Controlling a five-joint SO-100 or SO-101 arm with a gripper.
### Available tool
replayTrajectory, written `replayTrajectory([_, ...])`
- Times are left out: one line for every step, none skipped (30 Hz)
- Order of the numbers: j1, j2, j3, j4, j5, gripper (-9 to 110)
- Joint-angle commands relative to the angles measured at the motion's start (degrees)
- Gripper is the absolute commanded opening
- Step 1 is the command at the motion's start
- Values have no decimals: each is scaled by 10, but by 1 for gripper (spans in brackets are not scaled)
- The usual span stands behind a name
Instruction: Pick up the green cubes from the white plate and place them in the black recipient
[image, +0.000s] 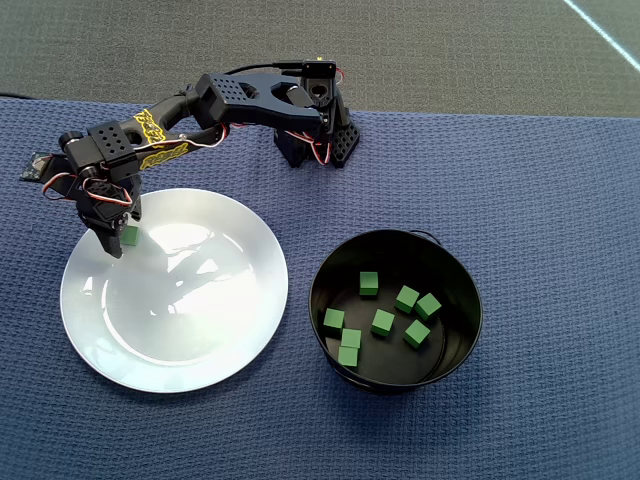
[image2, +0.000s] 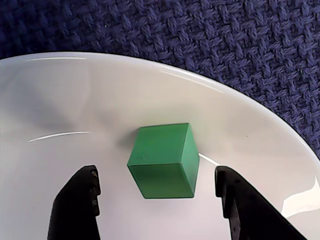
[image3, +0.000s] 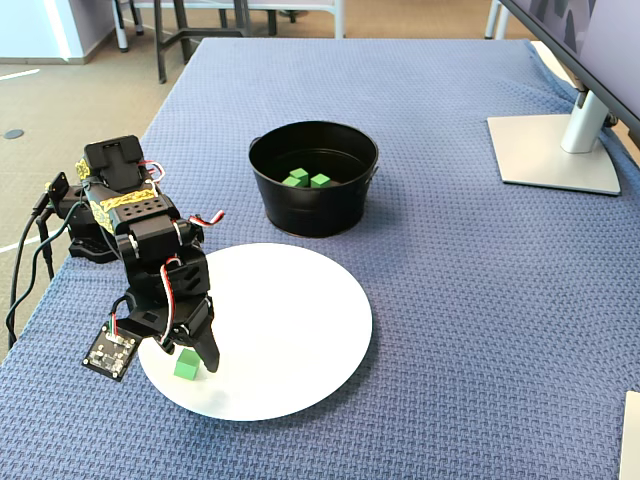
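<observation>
One green cube (image2: 164, 160) lies on the white plate (image2: 60, 100), near its rim. My gripper (image2: 156, 174) is open, and the cube sits between the two black fingers (image2: 75, 205) without touching either. In the overhead view the gripper (image: 122, 238) is over the plate's (image: 190, 320) upper left edge with the cube (image: 131, 236) beside it. The fixed view shows the gripper (image3: 188, 358) down at the cube (image3: 185, 369) on the plate's (image3: 290, 330) near left. The black pot (image: 330, 262) holds several green cubes (image: 383, 322); it also shows in the fixed view (image3: 315, 205).
A blue woven cloth (image: 540, 200) covers the table. The arm's base (image: 315, 140) stands behind the plate and pot. A monitor stand (image3: 555, 150) is at the far right of the fixed view. The wrist camera board (image3: 110, 350) hangs over the cloth just beside the plate.
</observation>
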Motion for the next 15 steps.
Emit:
replayTrajectory([6,10,-26,43,-9,21])
replayTrajectory([6,10,-26,41,-8,21])
replayTrajectory([6,8,-26,39,-7,20])
replayTrajectory([6,6,-26,38,-6,20])
replayTrajectory([6,4,-26,37,-6,20])
replayTrajectory([6,4,-25,37,-6,20])
replayTrajectory([6,4,-25,37,-7,19])
replayTrajectory([6,4,-25,37,-7,18])
replayTrajectory([6,4,-25,37,-7,16])
replayTrajectory([6,4,-25,37,-6,14])
replayTrajectory([6,4,-23,37,-6,12])
replayTrajectory([7,4,-21,37,-6,11])
replayTrajectory([7,5,-19,37,-7,10])
replayTrajectory([7,6,-17,37,-8,10])
replayTrajectory([6,7,-14,37,-9,9])
